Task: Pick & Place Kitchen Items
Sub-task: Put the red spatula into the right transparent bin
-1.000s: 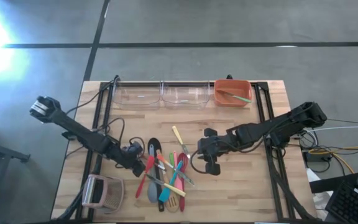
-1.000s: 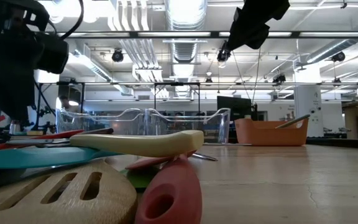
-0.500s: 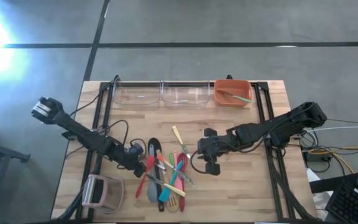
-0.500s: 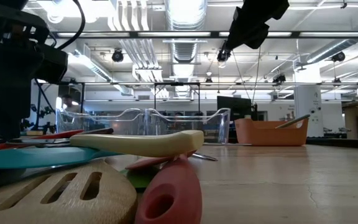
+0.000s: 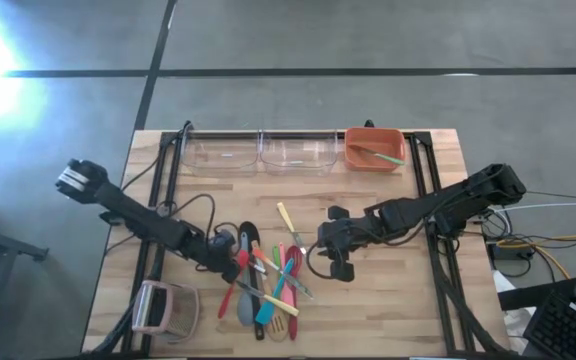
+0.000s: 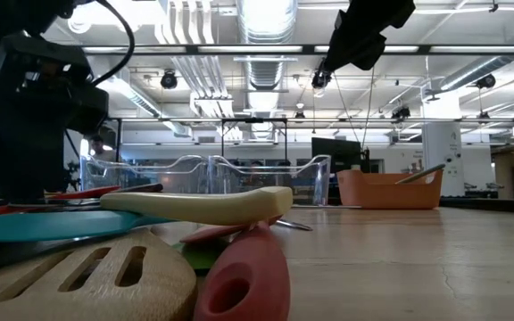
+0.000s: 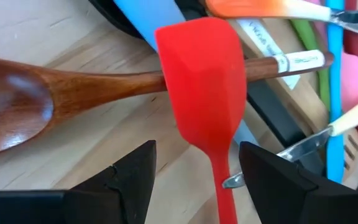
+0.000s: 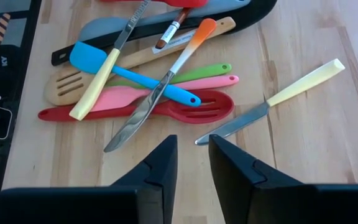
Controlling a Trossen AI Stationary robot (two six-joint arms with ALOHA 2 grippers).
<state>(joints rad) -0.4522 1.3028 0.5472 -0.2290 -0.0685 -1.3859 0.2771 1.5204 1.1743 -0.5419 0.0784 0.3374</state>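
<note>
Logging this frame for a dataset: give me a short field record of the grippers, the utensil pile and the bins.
left gripper: open, fingers either side of the red spatula
right gripper: empty, above the table beside the knife
utensil pile: heaped at table centre
wooden spoon: lies under the red spatula
clear bins: along the far edge
orange bin: holds one utensil
</note>
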